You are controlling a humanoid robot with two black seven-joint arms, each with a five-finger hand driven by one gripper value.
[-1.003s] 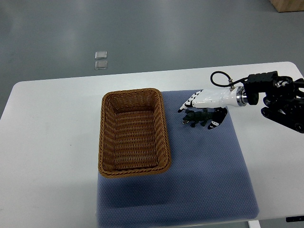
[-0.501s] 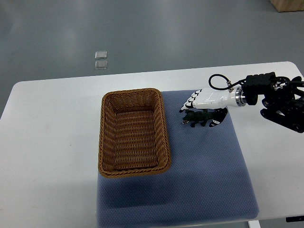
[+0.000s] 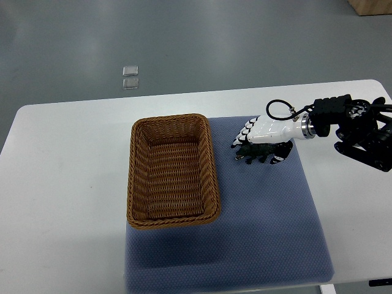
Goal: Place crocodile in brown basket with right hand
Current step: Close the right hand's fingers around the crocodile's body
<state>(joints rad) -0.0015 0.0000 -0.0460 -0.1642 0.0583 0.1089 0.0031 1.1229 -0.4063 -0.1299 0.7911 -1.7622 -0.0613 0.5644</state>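
Count first: we saw one basket (image 3: pixel 131 177), one crocodile (image 3: pixel 252 154), one mat (image 3: pixel 269 214), one table (image 3: pixel 67 184) and one robot hand in the shot. Basket was brown woven wicker, rectangular with rounded corners and sloping ribbed walls, nothing inside it. It sat on the left part of the mat, its left edge hanging over onto bare tabletop. Mat was blue-grey, roughly square, with a fine dotted texture. Table was plain white, smooth, with rounded corners. Crocodile was a small dark toy, long and thin with stubby legs, on the mat just right of the basket's far corner, outside it. Right hand (image 3: pixel 269 130), glossy white shell with black-tipped fingers (image 3: pixel 244 131), came in from the right on a black jointed arm with a looped cable at the wrist. It was palm-down over the crocodile, fingers still mostly open along its far side, thumb on the near side. Beyond the table we counted two small clear square pieces (image 3: pixel 130 76) on the grey floor, one just behind the other.
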